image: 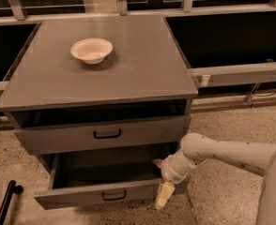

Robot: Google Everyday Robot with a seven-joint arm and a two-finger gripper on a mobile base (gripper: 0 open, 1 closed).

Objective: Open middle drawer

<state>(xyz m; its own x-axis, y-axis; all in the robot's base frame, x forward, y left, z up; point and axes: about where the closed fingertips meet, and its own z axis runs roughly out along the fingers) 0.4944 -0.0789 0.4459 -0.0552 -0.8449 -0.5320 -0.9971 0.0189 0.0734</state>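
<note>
The middle drawer (72, 199), a flat grey front with a small black bar handle (113, 196), stands pulled well out below the bench's (138, 74) front edge, and the gripper (163, 193) hangs at the drawer's right end, under the bench's front right corner, spread open.
</note>
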